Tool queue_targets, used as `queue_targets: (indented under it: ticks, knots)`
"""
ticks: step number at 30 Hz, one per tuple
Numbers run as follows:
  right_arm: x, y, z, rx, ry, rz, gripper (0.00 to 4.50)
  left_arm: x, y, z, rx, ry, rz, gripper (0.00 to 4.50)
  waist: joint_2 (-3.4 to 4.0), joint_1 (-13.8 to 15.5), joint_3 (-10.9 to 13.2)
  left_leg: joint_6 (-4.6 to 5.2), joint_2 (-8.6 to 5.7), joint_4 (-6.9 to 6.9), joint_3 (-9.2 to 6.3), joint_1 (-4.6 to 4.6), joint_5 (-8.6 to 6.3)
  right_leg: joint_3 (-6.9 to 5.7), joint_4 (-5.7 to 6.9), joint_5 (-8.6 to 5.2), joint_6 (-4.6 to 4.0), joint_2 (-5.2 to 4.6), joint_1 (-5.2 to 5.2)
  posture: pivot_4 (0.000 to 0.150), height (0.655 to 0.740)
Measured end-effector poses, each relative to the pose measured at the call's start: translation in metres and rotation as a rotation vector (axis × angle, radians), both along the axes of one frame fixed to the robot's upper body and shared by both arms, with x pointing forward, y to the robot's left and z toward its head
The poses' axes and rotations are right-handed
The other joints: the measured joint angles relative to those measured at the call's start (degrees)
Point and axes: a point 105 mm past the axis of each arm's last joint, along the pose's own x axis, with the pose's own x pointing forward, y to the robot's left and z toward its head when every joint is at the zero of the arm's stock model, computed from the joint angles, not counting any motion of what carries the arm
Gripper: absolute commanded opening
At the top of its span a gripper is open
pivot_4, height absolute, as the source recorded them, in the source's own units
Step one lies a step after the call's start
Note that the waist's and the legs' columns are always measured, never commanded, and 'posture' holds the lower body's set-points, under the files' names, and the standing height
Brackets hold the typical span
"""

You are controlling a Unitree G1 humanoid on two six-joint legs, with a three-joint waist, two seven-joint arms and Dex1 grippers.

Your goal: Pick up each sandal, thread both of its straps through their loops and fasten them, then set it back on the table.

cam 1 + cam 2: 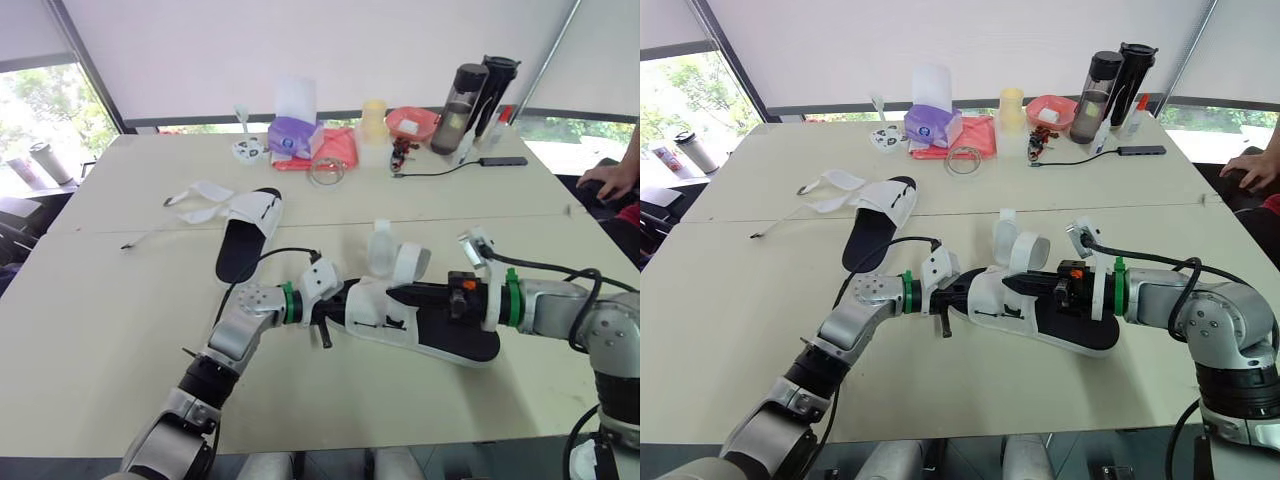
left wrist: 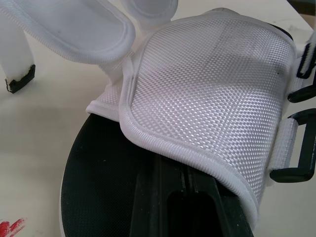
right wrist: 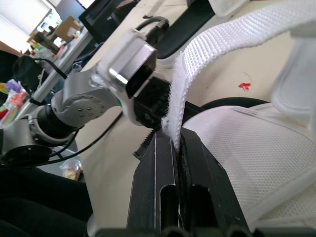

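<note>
Left tool (image 1: pixel 326 312) center-left of frame, at the toe end of the near sandal (image 1: pixel 430 330). Fingers (image 2: pixel 163 197) narrow, pushed in under the white mesh upper (image 2: pixel 212 89) over the black footbed. Can't tell if they pinch anything. Looks more like a brace.

Second sandal (image 1: pixel 248 232) lies up-left of it on the table (image 1: pixel 100 300), well apart, straps splayed open, untouched.

Near sandal is center frame, low over or on the table, can't tell which.

Right tool (image 1: pixel 396 293) comes in from the right over the footbed, clamped on a white strap (image 3: pixel 222 44), which arcs up above the upper.

Step, my read: first sandal, threading stage. Strap is gripped but not through. The black loops (image 2: pixel 289 174) on the side of the upper look empty.

Next: lead the strap end to its loop, flat to the slot. Webbing is floppy, so grip close to the tip. Left tool has to keep the sandal from rotating.
</note>
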Motion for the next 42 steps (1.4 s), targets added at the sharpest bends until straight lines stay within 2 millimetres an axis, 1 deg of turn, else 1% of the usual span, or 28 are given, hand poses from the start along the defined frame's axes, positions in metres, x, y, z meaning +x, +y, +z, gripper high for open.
queue_targets:
  ticks: [3, 13, 16, 20, 23, 25, 34, 42]
  knots:
    - [0.000, 0.001, 0.000, 0.001, -0.003, 0.004, 0.03, 0.000, 0.000, 0.000, 0.002, 0.006, 0.001, 0.00, 0.00, 0.00, 0.00, 0.00, 0.00, 0.00, 0.00, 0.00, 0.00, 0.00, 0.00, 0.00, 0.00, 0.00, 0.00, 0.150, 0.7400]
    - [-0.010, -0.001, -0.006, -0.015, 0.017, 0.050, 0.03, -0.001, 0.000, 0.001, 0.002, 0.004, -0.002, 0.00, 0.00, 0.03, 0.00, 0.00, 0.00, -0.01, 0.00, 0.00, 0.00, 0.00, -0.01, 0.00, 0.00, 0.00, 0.01, 0.150, 0.7400]
    - [-0.005, -0.002, -0.008, -0.043, -0.019, 0.029, 0.03, -0.001, 0.000, 0.001, 0.002, 0.004, -0.002, 0.00, -0.02, 0.03, -0.02, 0.00, 0.00, -0.01, 0.00, 0.00, 0.00, 0.00, -0.01, 0.00, 0.00, 0.00, 0.01, 0.150, 0.7400]
    - [0.005, -0.009, -0.013, -0.118, -0.079, -0.025, 0.03, -0.002, 0.000, 0.000, 0.002, 0.004, -0.003, 0.00, -0.04, 0.06, -0.04, 0.00, 0.00, -0.01, 0.00, 0.00, 0.00, 0.00, -0.01, 0.00, 0.00, 0.00, 0.02, 0.150, 0.7400]
    - [0.008, -0.013, -0.024, -0.159, -0.059, -0.045, 0.03, -0.002, 0.000, 0.000, 0.001, 0.006, -0.003, 0.00, -0.04, 0.06, -0.04, 0.00, 0.00, -0.01, 0.00, 0.00, 0.00, 0.00, -0.01, 0.00, 0.00, 0.00, 0.00, 0.150, 0.7400]
    - [0.008, -0.013, -0.025, -0.167, -0.067, -0.042, 0.03, -0.002, -0.001, 0.000, 0.001, 0.006, -0.003, 0.00, -0.04, 0.07, -0.04, 0.00, 0.00, -0.01, 0.00, 0.00, 0.00, -0.01, -0.01, 0.00, 0.00, 0.00, 0.01, 0.150, 0.7400]
    - [0.001, -0.013, -0.023, -0.189, -0.101, -0.005, 0.03, -0.003, -0.002, 0.000, -0.005, 0.009, -0.005, 0.00, -0.04, 0.12, -0.04, 0.01, -0.01, -0.01, -0.01, 0.00, -0.01, -0.01, -0.03, 0.00, 0.00, -0.01, 0.03, 0.150, 0.7400]
    - [-0.008, -0.006, -0.021, -0.196, -0.136, 0.048, 0.03, -0.003, -0.004, 0.000, -0.007, 0.011, -0.010, 0.00, -0.04, 0.04, -0.04, 0.01, 0.00, -0.03, -0.01, 0.00, -0.01, -0.01, -0.03, 0.00, 0.00, 0.00, 0.02, 0.150, 0.7400]
